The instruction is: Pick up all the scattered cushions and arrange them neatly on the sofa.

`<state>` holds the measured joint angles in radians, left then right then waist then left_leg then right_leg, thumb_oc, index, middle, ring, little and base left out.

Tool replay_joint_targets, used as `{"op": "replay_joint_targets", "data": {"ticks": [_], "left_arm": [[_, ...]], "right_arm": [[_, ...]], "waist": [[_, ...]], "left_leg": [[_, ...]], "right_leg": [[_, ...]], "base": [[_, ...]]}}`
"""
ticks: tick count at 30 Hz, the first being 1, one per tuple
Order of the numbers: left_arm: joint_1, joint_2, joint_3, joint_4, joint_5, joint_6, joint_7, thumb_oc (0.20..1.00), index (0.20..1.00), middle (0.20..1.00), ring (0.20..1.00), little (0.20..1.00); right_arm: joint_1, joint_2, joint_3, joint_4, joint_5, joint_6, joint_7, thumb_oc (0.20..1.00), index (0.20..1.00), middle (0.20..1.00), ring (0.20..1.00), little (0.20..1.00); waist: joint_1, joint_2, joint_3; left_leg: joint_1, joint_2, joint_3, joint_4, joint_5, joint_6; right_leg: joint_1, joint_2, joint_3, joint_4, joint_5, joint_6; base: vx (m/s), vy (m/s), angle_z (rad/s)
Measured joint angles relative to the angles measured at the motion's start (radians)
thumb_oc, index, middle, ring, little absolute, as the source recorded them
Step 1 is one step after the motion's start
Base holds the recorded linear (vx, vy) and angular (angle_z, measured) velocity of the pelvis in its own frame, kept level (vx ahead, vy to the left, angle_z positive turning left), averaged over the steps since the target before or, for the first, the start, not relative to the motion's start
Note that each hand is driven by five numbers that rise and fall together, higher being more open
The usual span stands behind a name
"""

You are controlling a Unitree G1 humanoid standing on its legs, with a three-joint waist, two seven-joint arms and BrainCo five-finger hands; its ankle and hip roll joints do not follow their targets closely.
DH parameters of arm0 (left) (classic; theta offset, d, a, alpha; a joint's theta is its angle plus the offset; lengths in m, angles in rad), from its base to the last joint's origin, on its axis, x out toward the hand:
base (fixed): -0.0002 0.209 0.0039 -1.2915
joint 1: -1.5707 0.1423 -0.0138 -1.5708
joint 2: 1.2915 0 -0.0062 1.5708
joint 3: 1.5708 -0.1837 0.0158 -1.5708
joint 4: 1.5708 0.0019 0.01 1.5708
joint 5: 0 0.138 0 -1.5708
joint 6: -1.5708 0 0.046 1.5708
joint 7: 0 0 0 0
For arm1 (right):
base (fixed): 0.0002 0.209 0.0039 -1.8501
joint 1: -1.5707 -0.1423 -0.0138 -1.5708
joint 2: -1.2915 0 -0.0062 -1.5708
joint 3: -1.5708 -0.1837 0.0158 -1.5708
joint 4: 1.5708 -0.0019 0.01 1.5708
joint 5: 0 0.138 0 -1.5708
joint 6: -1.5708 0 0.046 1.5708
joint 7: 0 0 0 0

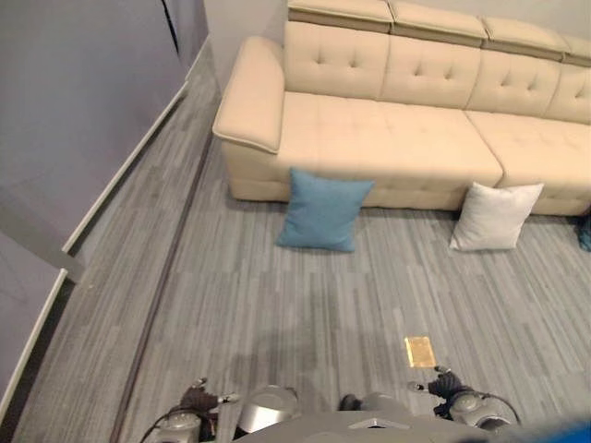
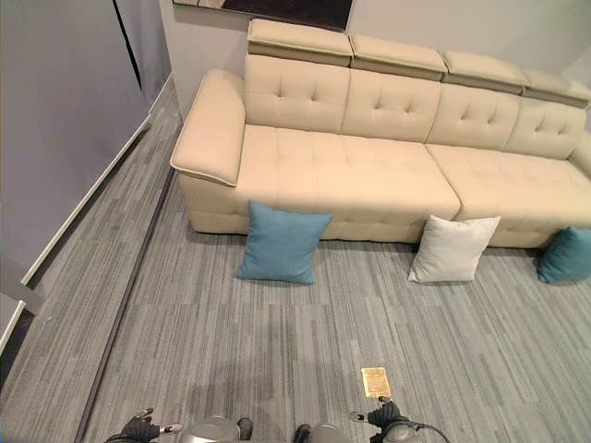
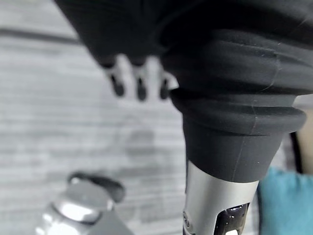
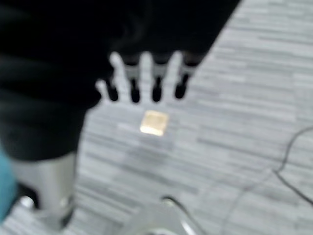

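Blue cushion [image 2: 281, 242] stands upright on the floor [image 2: 277, 341] at frame centre, leaning back against the sofa [image 2: 369, 157] front. White cushion [image 2: 452, 248] leans likewise to its right; a teal cushion [image 2: 565, 255] sits at right edge. Left hand [image 3: 139, 81] and right hand [image 4: 146, 81] hang with fingers straight, released, holding nothing.

The left hand [image 3: 139, 73] is seen hanging above the grey striped floor [image 3: 58, 127], its dark-tipped fingers [image 3: 141, 88] straight and nothing held. A teal cushion [image 3: 286, 203] is seen nearby.
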<state>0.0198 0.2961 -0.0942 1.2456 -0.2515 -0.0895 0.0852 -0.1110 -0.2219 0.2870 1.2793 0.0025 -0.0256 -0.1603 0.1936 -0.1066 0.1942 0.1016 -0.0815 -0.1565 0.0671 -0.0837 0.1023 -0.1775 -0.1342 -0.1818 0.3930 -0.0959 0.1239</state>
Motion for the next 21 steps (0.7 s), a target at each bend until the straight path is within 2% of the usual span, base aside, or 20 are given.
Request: {"op": "replay_joint_targets", "data": {"ticks": [2,3,5,6,7,8,10,11,12,13,14,15,16,17,18,19,20,21], "left_arm": [[0.002,-0.006,0.008,0.003,-0.001,0.0,0.001,1.0,1.0,1.0,1.0,1.0],[-0.002,-0.008,0.019,0.014,-0.002,-0.002,0.002,1.0,1.0,1.0,1.0,1.0],[0.003,-0.009,0.017,0.038,-0.009,-0.003,0.003,1.0,1.0,1.0,1.0,1.0],[0.001,-0.007,0.016,0.036,-0.012,-0.004,0.003,1.0,1.0,1.0,1.0,1.0],[0.003,-0.002,0.015,0.037,-0.012,-0.004,0.004,1.0,1.0,1.0,1.0,1.0],[0.005,-0.005,0.013,0.037,-0.012,-0.004,0.004,1.0,1.0,1.0,1.0,1.0],[0.009,-0.007,-0.013,0.036,-0.012,-0.004,0.002,1.0,1.0,1.0,1.0,1.0],[0.01,-0.007,-0.026,0.034,-0.012,-0.004,0.001,1.0,1.0,1.0,1.0,1.0],[0.002,-0.013,-0.03,0.033,-0.012,-0.004,0.0,1.0,1.0,1.0,1.0,1.0],[-0.013,-0.013,-0.03,0.028,-0.012,-0.006,0.0,1.0,1.0,1.0,1.0,1.0],[-0.018,-0.014,-0.029,0.027,-0.013,-0.005,0.0,1.0,1.0,1.0,1.0,1.0],[-0.022,-0.015,-0.029,0.027,-0.013,-0.005,0.0,1.0,1.0,1.0,1.0,1.0],[-0.039,-0.013,-0.029,0.025,-0.013,-0.005,0.0,1.0,1.0,1.0,1.0,1.0],[-0.069,-0.009,-0.026,0.01,-0.013,-0.005,0.002,1.0,1.0,1.0,1.0,1.0],[-0.069,-0.011,-0.026,-0.003,-0.013,-0.005,0.0,1.0,1.0,1.0,1.0,1.0],[-0.071,-0.014,-0.027,-0.005,-0.013,-0.005,0.0,1.0,1.0,1.0,1.0,1.0],[-0.072,-0.014,-0.027,-0.005,-0.013,-0.005,0.0,1.0,1.0,1.0,1.0,1.0],[-0.08,-0.015,-0.026,-0.007,-0.013,-0.006,0.0,1.0,1.0,1.0,1.0,1.0]], "right_arm": [[0.003,0.0,0.0,-0.007,0.0,0.001,0.0,1.0,1.0,1.0,1.0,1.0],[0.001,0.005,0.001,-0.006,0.0,0.001,0.0,1.0,1.0,1.0,1.0,1.0],[0.0,0.015,0.001,-0.005,0.001,0.003,0.0,1.0,1.0,1.0,1.0,1.0],[0.003,0.017,0.001,-0.004,0.003,0.003,0.0,1.0,1.0,1.0,1.0,1.0],[0.009,0.017,0.0,-0.004,0.004,0.003,0.0,1.0,1.0,1.0,1.0,1.0],[0.014,0.014,-0.001,-0.004,0.006,0.003,-0.001,1.0,1.0,1.0,1.0,1.0],[0.031,0.012,-0.003,-0.005,0.014,-0.002,-0.002,1.0,1.0,1.0,1.0,1.0],[0.032,0.012,-0.004,-0.005,0.024,-0.003,-0.002,1.0,1.0,1.0,1.0,1.0],[0.011,0.007,-0.005,-0.008,0.041,-0.015,-0.01,1.0,1.0,1.0,1.0,1.0],[-0.002,0.007,0.0,-0.008,0.045,-0.017,-0.013,1.0,1.0,1.0,1.0,1.0],[-0.013,0.005,0.001,-0.018,0.049,-0.021,-0.017,1.0,1.0,1.0,1.0,1.0],[-0.015,0.004,0.0,-0.019,0.051,-0.023,-0.019,1.0,1.0,1.0,1.0,1.0],[-0.034,0.007,0.0,-0.027,0.055,-0.026,-0.023,1.0,1.0,1.0,1.0,1.0],[-0.041,0.01,-0.001,-0.025,0.066,-0.024,-0.022,1.0,1.0,1.0,1.0,1.0],[-0.047,0.009,-0.003,-0.024,0.071,-0.024,-0.023,1.0,1.0,1.0,1.0,1.0],[-0.047,0.009,0.002,-0.022,0.073,-0.024,-0.024,1.0,1.0,1.0,1.0,1.0],[-0.047,0.009,0.006,-0.015,0.073,-0.024,-0.025,1.0,1.0,1.0,1.0,1.0],[-0.047,0.006,0.006,-0.014,0.073,-0.024,-0.026,1.0,1.0,1.0,1.0,1.0]], "waist": [[-0.001,-0.006,-0.005],[-0.011,-0.006,-0.005],[-0.012,-0.021,-0.015],[-0.013,-0.036,-0.025],[-0.015,-0.043,-0.032],[-0.016,-0.048,-0.046],[-0.016,-0.033,-0.081],[-0.013,-0.036,-0.082],[0.002,-0.059,-0.077],[0.018,-0.067,-0.065],[0.023,-0.069,-0.064],[0.024,-0.067,-0.06],[0.021,-0.069,-0.031],[0.024,-0.074,-0.003],[0.028,-0.062,0.017],[0.027,-0.058,0.025],[0.024,-0.051,0.032],[0.02,-0.045,0.039]], "left_leg": [[0.001,-0.007,-0.013,-0.002,-0.005,0.003],[0.001,-0.006,-0.027,0.0,-0.006,0.006],[0.007,-0.008,-0.053,-0.011,-0.021,-0.005],[0.012,-0.008,-0.075,-0.014,-0.031,-0.015],[0.016,-0.002,-0.102,-0.011,-0.045,-0.028],[0.022,0.018,-0.131,-0.01,-0.059,-0.04],[0.022,0.07,-0.166,-0.001,-0.073,-0.08],[0.013,0.079,-0.18,0.07,-0.097,-0.113],[-0.151,0.045,-0.109,0.386,-0.112,-0.157],[-0.237,0.039,-0.058,0.507,-0.115,-0.164],[-0.288,0.054,-0.042,0.525,-0.111,-0.161],[-0.306,0.061,-0.035,0.536,-0.11,-0.159],[-0.367,0.084,0.011,0.536,-0.111,-0.159],[-0.4,0.099,0.037,0.42,-0.09,-0.158],[-0.404,0.095,0.037,0.363,-0.075,-0.16],[-0.396,0.09,0.038,0.237,-0.036,-0.164],[-0.398,0.081,0.038,0.167,0.004,-0.168],[-0.397,0.079,0.038,0.117,0.046,-0.171]], "right_leg": [[-0.026,-0.005,0.008,-0.068,0.005,0.002],[-0.025,0.003,0.021,-0.144,0.013,0.005],[-0.034,0.016,0.031,-0.19,0.048,-0.002],[-0.029,0.021,0.031,-0.191,0.055,-0.012],[-0.02,0.029,0.036,-0.202,0.087,-0.053],[0.003,0.043,0.013,-0.215,0.102,-0.071],[0.039,0.085,-0.042,-0.262,0.093,-0.095],[0.102,0.114,-0.076,-0.33,0.131,-0.151],[0.14,0.119,-0.09,-0.397,0.116,-0.18],[0.151,0.123,-0.087,-0.42,0.127,-0.2],[0.159,0.137,-0.092,-0.431,0.129,-0.229],[0.164,0.14,-0.098,-0.438,0.125,-0.235],[0.187,0.147,-0.117,-0.463,0.115,-0.232],[0.204,0.15,-0.132,-0.481,0.119,-0.223],[0.224,0.154,-0.137,-0.483,0.122,-0.218],[0.233,0.152,-0.148,-0.486,0.111,-0.206],[0.237,0.151,-0.158,-0.488,0.094,-0.191],[0.243,0.157,-0.162,-0.484,0.095,-0.194]], "base": [[0.14,-0.033,0.19],[0.18,-0.058,0.31],[0.21,-0.107,0.48],[0.25,-0.153,0.6],[0.27,-0.178,0.67],[0.28,-0.197,0.75],[0.16,-0.145,0.74],[0.06,-0.114,0.72],[0.07,-0.143,0.39],[0.02,-0.056,0.04],[0.06,-0.029,-0.14],[0.06,-0.004,0.23],[0.12,0.045,0.43],[0.13,0.071,0.4],[0.18,0.106,0.25],[0.15,0.107,0.23],[0.16,0.11,0.26],[0.19,0.146,0.15]]}}
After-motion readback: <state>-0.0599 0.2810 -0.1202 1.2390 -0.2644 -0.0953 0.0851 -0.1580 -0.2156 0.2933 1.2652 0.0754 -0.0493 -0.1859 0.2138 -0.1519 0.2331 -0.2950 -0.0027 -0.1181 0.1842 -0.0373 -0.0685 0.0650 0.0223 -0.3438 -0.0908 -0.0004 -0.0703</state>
